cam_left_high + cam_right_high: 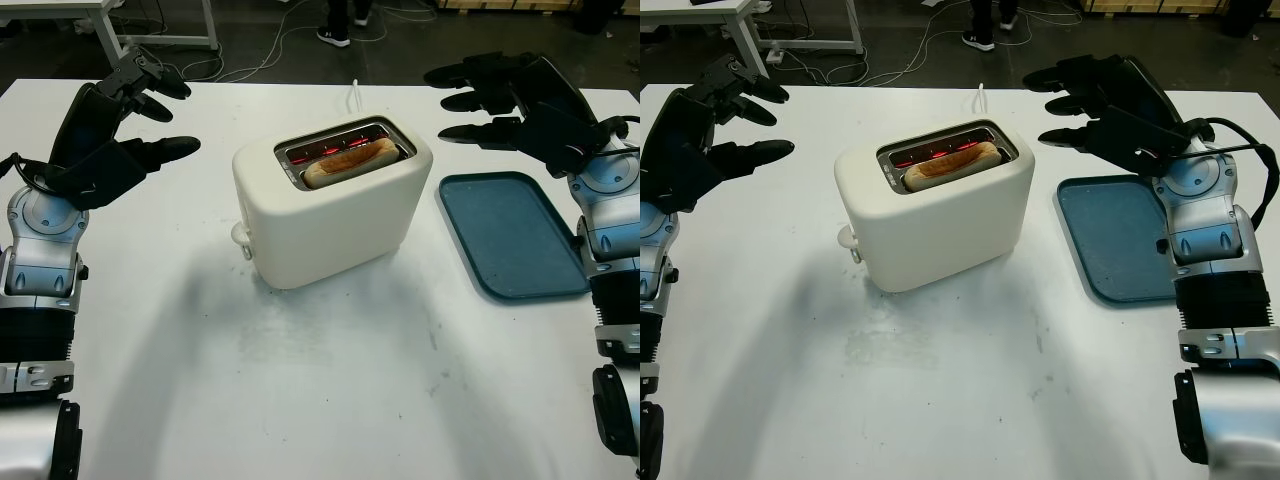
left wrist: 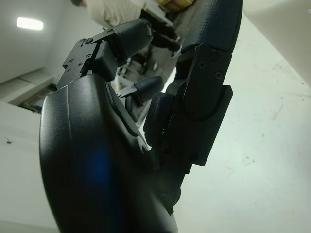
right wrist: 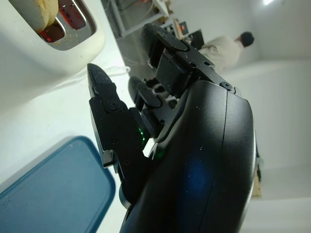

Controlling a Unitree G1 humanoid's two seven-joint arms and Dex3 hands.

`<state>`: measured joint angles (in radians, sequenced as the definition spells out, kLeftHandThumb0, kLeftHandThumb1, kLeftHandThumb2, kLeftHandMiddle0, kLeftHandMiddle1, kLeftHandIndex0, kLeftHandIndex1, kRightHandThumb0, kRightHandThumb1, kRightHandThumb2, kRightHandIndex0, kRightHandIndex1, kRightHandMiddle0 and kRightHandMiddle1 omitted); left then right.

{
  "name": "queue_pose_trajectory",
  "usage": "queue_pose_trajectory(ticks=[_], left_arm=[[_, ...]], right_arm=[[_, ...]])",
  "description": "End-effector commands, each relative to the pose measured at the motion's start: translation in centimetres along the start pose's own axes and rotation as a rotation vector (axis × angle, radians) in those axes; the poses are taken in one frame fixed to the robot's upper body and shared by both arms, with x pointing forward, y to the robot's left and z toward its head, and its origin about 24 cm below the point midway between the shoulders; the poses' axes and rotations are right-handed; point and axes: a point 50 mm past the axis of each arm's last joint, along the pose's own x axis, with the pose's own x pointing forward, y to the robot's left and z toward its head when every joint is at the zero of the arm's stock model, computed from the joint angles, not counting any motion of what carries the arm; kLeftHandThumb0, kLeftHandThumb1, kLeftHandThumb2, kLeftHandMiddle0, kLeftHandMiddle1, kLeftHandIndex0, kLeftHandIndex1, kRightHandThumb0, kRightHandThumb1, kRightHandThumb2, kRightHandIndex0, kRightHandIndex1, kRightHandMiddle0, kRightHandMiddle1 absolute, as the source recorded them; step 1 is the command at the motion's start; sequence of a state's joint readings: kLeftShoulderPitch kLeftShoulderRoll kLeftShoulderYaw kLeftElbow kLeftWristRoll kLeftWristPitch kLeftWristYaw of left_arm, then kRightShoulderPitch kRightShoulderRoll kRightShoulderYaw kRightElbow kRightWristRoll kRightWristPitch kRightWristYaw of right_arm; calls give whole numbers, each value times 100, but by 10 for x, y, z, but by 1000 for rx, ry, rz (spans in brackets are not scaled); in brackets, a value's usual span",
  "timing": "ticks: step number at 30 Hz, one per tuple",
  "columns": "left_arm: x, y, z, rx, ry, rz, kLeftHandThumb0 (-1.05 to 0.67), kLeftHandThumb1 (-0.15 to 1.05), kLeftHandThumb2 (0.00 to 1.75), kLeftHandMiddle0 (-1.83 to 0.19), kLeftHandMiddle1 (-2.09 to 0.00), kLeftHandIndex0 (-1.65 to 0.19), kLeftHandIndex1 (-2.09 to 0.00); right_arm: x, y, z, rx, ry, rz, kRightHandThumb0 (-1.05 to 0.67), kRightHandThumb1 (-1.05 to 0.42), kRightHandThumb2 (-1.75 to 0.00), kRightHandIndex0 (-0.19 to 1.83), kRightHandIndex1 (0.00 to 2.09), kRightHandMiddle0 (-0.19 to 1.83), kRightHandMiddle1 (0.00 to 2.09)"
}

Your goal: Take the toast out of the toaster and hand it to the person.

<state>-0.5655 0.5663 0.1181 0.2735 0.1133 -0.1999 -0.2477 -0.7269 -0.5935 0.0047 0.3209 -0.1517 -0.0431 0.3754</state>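
Left eye view: toast [image 1: 348, 162] sits in the toaster [image 1: 330, 205] between the empty, open left robot hand [image 1: 125, 115] and right robot hand [image 1: 500, 95].

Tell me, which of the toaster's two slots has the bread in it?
The slot nearer the robot holds the toast, which sticks up above the toaster. The far slot shows glowing red elements inside.

— Any lettering, labels or numbers on your feeds?

— None I can read. I see no brand or marking on the toaster [image 1: 330, 205], the blue tray [image 1: 512, 235] is plain, and the white table [image 1: 300, 380] carries only scuffs. The shells of the left hand [image 1: 120, 125] and right hand [image 1: 510, 95] are bare black.
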Motion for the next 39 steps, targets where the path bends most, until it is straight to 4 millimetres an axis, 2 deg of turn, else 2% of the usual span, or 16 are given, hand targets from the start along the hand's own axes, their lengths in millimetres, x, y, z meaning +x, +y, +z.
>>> queue_pose_trajectory(ticks=[1, 39], left_arm=[[-2, -1, -4, -7, 12, -6, -93, 91, 0, -17, -140, -19, -126], [-4, -2, -6, -34, 22, 5, -93, 91, 0, -14, -141, -18, -126]], right_arm=[[-1, 0, 1, -6, 3, -3, -6, -80, 0, 85, 2, 76, 1], [-5, 4, -3, 23, 17, -3, -12, -82, 0, 82, 1, 73, 1]])
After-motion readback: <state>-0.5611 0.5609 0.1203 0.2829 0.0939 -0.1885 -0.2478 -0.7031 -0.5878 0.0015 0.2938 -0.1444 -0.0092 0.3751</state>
